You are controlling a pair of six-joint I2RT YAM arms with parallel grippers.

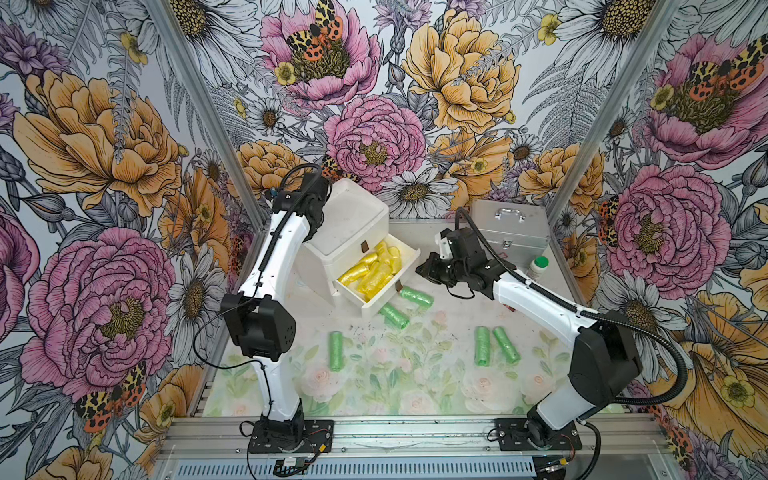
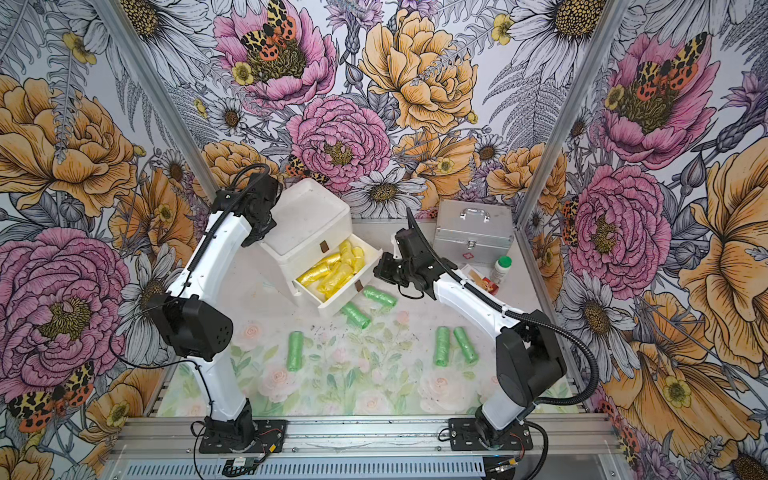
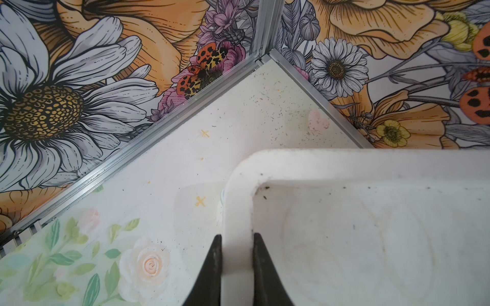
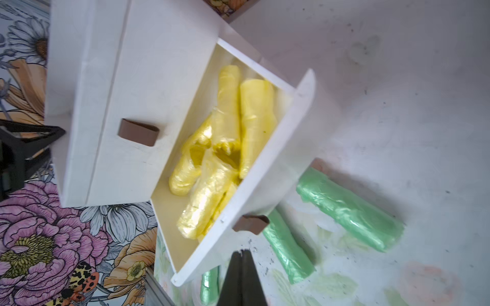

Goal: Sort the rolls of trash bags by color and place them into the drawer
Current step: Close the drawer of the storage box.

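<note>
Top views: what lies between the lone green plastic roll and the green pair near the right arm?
Nothing: both top views show bare floral mat from the lone green roll to the green pair.

bright, even light; soft shadows; wrist views blurred close up, wide-angle bowing

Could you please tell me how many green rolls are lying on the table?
5. Two green rolls lie by the open drawer front; a lone roll lies farther to the robot's left; a pair lies side by side to its right. Others may hide under the drawer.
</note>
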